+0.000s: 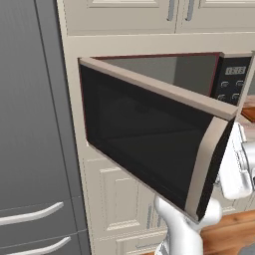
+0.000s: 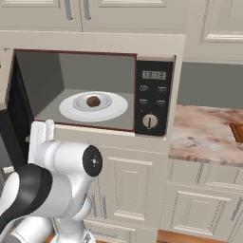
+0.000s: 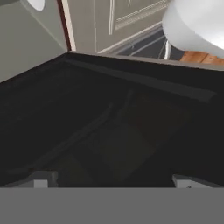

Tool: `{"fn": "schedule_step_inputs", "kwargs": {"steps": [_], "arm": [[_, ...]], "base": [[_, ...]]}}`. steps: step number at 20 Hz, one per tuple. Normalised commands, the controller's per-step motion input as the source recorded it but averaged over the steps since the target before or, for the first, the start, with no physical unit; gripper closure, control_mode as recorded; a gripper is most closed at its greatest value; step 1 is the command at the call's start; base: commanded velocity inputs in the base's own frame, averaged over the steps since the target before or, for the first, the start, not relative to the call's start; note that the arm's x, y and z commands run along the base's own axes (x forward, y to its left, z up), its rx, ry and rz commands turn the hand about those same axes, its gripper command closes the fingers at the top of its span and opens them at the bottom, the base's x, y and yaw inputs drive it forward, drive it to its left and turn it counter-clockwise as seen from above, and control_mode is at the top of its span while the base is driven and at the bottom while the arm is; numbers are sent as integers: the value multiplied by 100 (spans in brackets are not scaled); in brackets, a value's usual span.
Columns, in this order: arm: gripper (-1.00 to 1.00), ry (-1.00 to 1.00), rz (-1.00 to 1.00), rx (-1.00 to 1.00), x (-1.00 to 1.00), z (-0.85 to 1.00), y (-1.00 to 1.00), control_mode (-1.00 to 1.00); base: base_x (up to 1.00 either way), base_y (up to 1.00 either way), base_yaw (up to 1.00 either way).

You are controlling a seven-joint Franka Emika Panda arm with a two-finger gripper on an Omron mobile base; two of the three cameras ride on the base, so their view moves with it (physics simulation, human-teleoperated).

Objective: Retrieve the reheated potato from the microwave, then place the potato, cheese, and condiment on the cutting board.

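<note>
One microwave (image 2: 95, 90) stands with its door (image 1: 149, 144) swung wide, and one potato (image 2: 93, 100) rests at the centre of one white plate (image 2: 76, 110) with bare floor all around. The gripper (image 3: 112, 181), jaws released and empty, faces the door's dark glass. One marble surface (image 2: 204, 133) adjoins on the right, a cutting board (image 2: 237, 132) at its far edge.

Microwave (image 2: 95, 90) display (image 2: 154, 75) shows digits (blurred), possibly 13:12; button markings unreadable.
</note>
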Motion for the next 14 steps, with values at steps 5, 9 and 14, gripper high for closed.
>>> {"fn": "schedule_step_inputs", "kwargs": {"steps": [5,9,14], "arm": [[-100,-1,21,-3,-47,-1,80,-100],[-100,0,14,-1,-36,-1,85,-100],[-100,0,4,0,-15,-8,93,-100]], "base": [[0,0,0],[0,0,0],[0,0,0]]}}
